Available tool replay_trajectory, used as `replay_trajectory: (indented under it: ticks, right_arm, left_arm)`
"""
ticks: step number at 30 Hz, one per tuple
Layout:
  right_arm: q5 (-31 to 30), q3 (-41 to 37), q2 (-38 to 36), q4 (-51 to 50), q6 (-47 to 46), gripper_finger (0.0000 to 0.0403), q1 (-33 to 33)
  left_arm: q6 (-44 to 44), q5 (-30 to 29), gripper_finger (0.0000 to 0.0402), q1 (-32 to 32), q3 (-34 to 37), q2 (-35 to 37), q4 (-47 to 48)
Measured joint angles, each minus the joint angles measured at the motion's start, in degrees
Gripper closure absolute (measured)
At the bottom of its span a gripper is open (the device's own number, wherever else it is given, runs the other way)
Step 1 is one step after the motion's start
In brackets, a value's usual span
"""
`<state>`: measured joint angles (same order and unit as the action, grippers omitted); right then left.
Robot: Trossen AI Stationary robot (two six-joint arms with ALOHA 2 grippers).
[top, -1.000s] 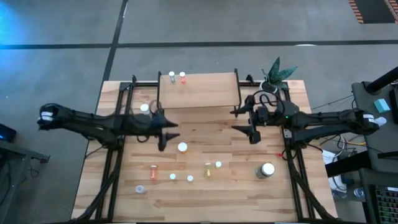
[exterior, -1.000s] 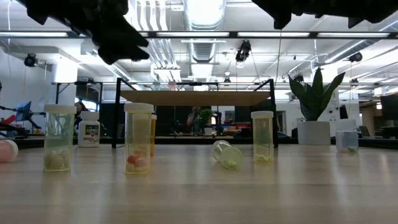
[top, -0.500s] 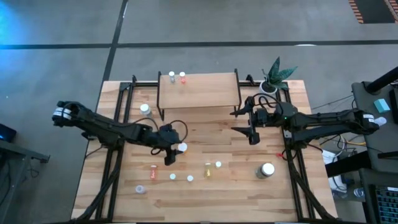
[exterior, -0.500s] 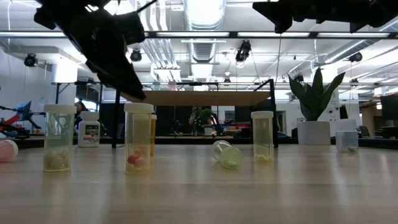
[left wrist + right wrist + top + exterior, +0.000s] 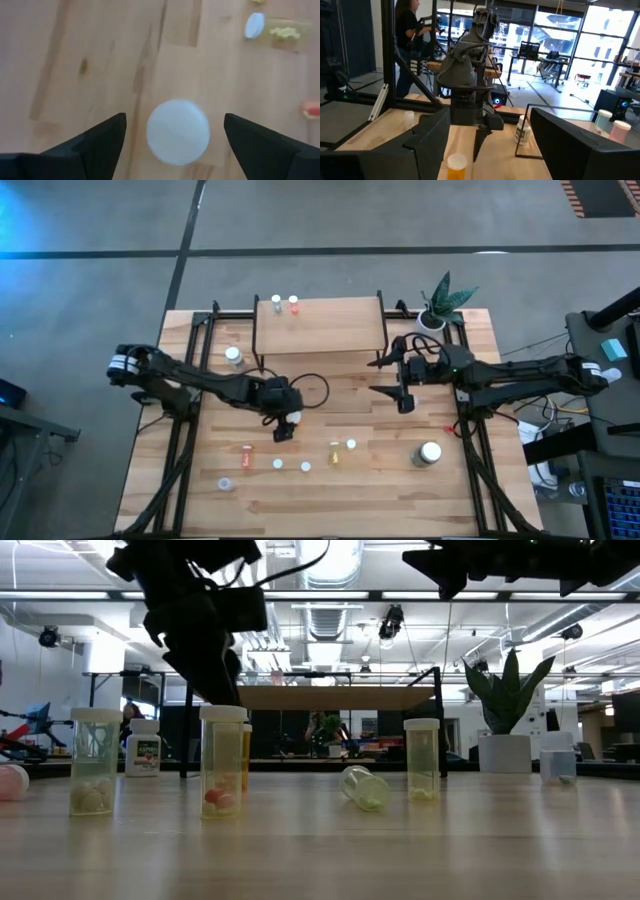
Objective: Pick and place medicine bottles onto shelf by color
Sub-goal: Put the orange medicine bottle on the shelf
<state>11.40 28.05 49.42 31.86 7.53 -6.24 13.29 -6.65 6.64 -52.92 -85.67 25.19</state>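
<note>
Over the middle of the table, a little left of centre, my left gripper (image 5: 284,426) hangs pointing down at a slant above a white-capped bottle (image 5: 178,131), and my wrist view shows its round cap sitting right between my two dark fingers (image 5: 100,140), which are spread wide on either side with clear wood showing between each finger and the cap, so I'm touching nothing. From table height my left arm comes down just behind the upright clear bottles (image 5: 223,760) in the near row. My right gripper (image 5: 404,388) hovers right of centre, just off the near right corner of the shelf (image 5: 320,325), fingers parted and holding nothing; through its wrist view I can see my other arm across the table with an orange bottle (image 5: 456,166) under it. On the shelf two small bottles stand side by side at its far left corner, one white-topped (image 5: 276,302) and one orange (image 5: 294,303). Left of the shelf a white bottle (image 5: 233,356) stands alone on the tabletop. Nearer, a scattered row runs across the table: an orange one (image 5: 247,450), a pale one lying at the near left (image 5: 226,484), two small white caps (image 5: 278,464), a yellow one on its side (image 5: 334,452), another white cap (image 5: 351,445), and a bigger white-lidded bottle (image 5: 429,453) off to the right. A potted plant (image 5: 440,302) sits at the far right corner.
</note>
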Motion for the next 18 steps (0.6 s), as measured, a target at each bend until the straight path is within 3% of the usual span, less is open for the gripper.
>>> replay_trajectory:
  ticks: [12,18]
  right_arm:
    - [0.0,0.0,1.7,0.2,-0.7,0.0136,0.0]
    - [-1.0,0.0,1.7,0.2,-0.4,0.0136,0.0]
  left_arm:
    - [-3.8,1.9,0.0089,-2.3,-3.0,-5.6,5.0]
    - [-3.7,2.1,0.0136,-2.3,-3.0,-5.3,4.8]
